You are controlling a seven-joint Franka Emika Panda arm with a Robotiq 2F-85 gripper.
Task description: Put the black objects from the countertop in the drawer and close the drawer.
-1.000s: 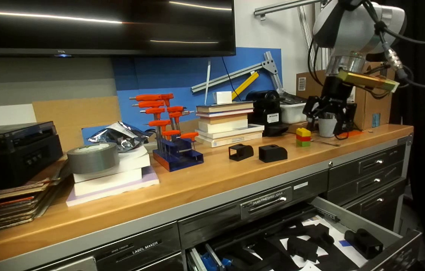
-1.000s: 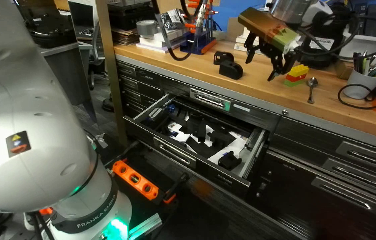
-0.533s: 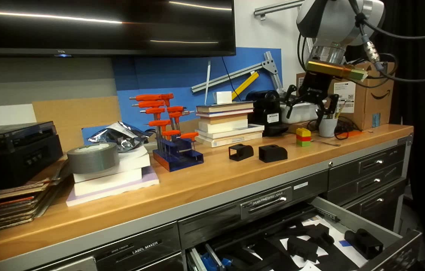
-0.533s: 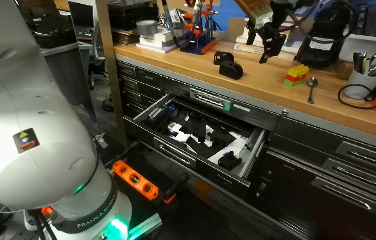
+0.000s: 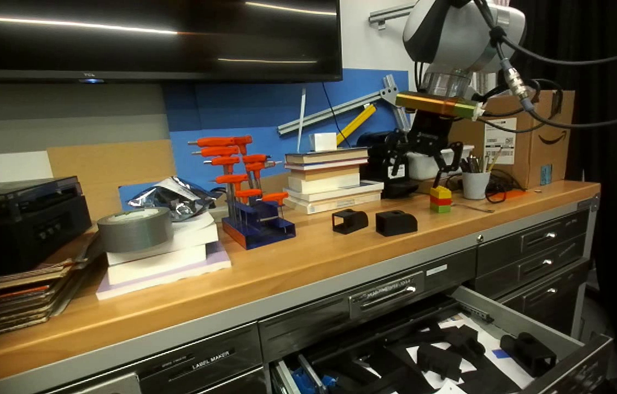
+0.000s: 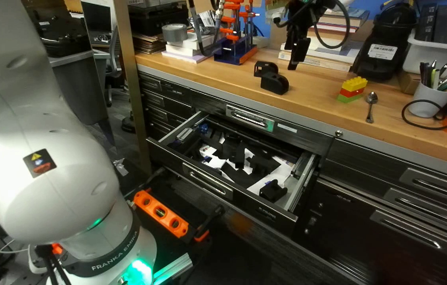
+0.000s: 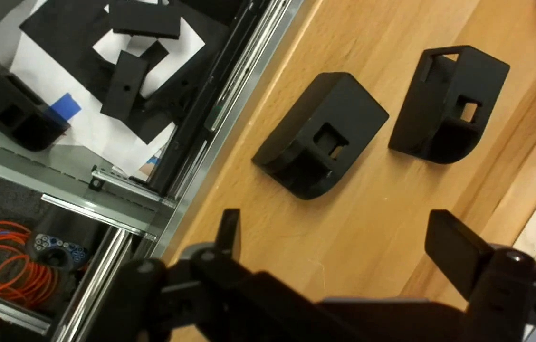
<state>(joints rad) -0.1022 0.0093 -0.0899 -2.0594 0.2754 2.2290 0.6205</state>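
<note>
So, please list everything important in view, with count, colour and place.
hollow blocks: two, black, countertop
drawer: one open, dark grey, below countertop
loose parts: several, black, inside drawer
brick stack: one, multicoloured, countertop
spoon: one, silver, countertop
pen cup: one, white, countertop
T-handle tools: several, orange, in stand
book stacks: two, mostly white, countertop
tape roll: one, grey, on books
television: one, black, wall
robot arm: one, white, partly over countertop
jaws: one pair, black, open above countertop

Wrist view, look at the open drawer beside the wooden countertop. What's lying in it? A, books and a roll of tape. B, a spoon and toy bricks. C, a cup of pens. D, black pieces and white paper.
D, because the wrist view shows black pieces and white paper inside the pulled-open drawer.
</note>
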